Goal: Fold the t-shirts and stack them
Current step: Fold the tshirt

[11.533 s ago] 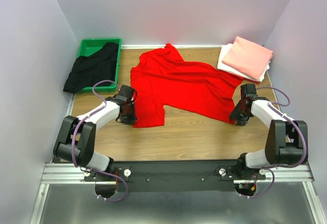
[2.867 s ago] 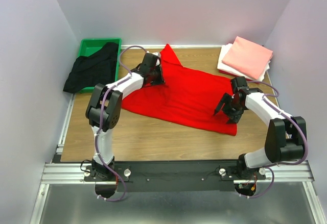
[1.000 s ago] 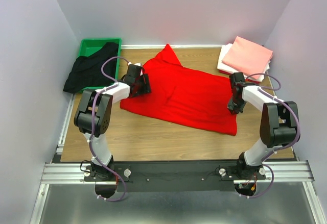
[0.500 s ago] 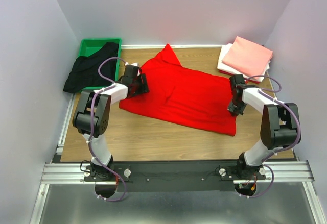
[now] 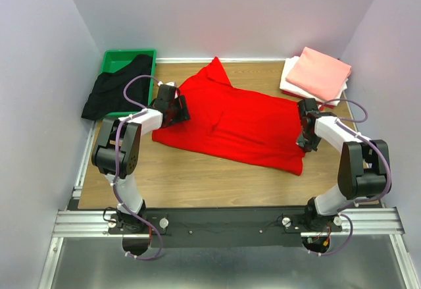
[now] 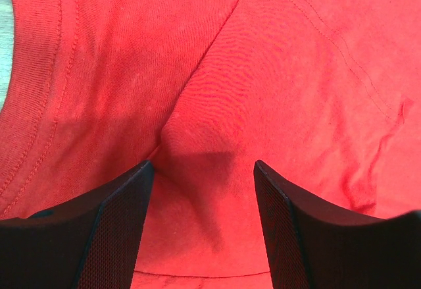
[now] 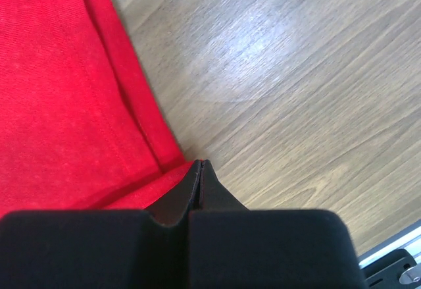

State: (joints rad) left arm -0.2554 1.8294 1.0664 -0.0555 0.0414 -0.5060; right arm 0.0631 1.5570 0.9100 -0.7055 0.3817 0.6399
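The right gripper (image 7: pixel 199 164) has its jaws closed at the right-hand hem of the red t-shirt (image 5: pixel 243 121); the left gripper (image 6: pixel 202 167), jaws open, should fully pinch the ridge it straddles.

Bright even lighting, soft shadows, sharp focus

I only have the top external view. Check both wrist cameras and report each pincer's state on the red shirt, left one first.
Observer: The left pincer is open, straddling a raised crease in the red t-shirt.
Operator: Now the right one.
Observer: The right pincer is shut, right at the shirt's stitched edge. Whether any cloth is caught in it does not show.
Operator: Tell me what lies ahead of it.
Observer: Bare wooden table ahead and to one side. The red cloth lies to the other side.
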